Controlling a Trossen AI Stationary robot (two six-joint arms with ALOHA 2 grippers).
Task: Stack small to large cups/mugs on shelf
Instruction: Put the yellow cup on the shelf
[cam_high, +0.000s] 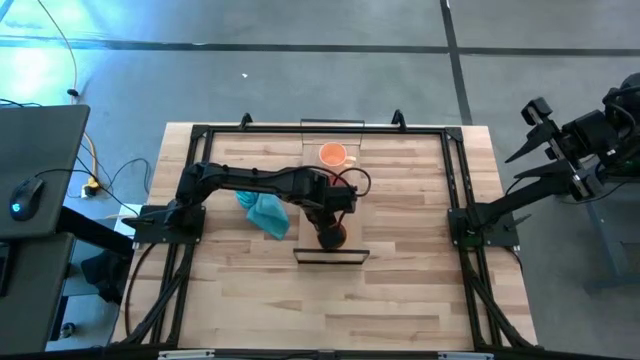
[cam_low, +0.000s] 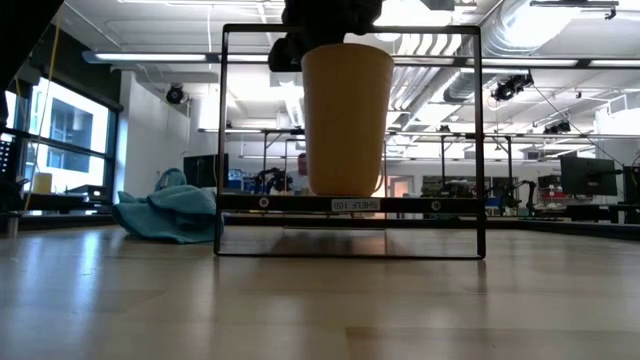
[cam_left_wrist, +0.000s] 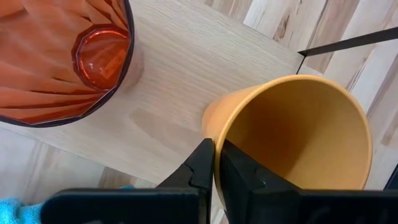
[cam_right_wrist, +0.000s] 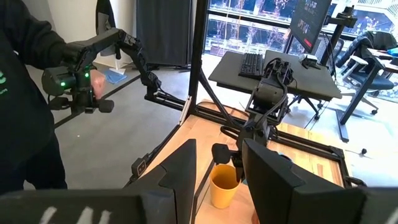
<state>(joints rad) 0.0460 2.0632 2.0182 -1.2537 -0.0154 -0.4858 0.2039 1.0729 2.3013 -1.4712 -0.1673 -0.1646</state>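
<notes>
My left gripper (cam_left_wrist: 215, 163) is shut on the amber-brown cup (cam_left_wrist: 298, 137), over the near part of the shelf (cam_left_wrist: 180, 68), a light-wood board. From table level the cup (cam_low: 347, 120) is upright, its base at the shelf's front bar (cam_low: 350, 204); whether it rests there or hangs just above, I cannot tell. The dark red patterned cup (cam_left_wrist: 62, 56) stands on the board right beside it. The pale orange mug (cam_high: 333, 154) sits at the shelf's far end. My right gripper (cam_right_wrist: 214, 177) is open, raised off the table's right side. My left gripper pinches the amber-brown cup's wall at its rim (cam_left_wrist: 216, 138), one finger (cam_left_wrist: 239, 171) inside the cup and the other (cam_left_wrist: 200, 165) outside. The fingers come from above, pointing down. The cup stays upright below them.
A crumpled teal cloth (cam_high: 265, 213) lies on the table left of the shelf. A black frame (cam_low: 225, 140) stands around the shelf. A person (cam_right_wrist: 25, 93) holding a controller stands beyond the table.
</notes>
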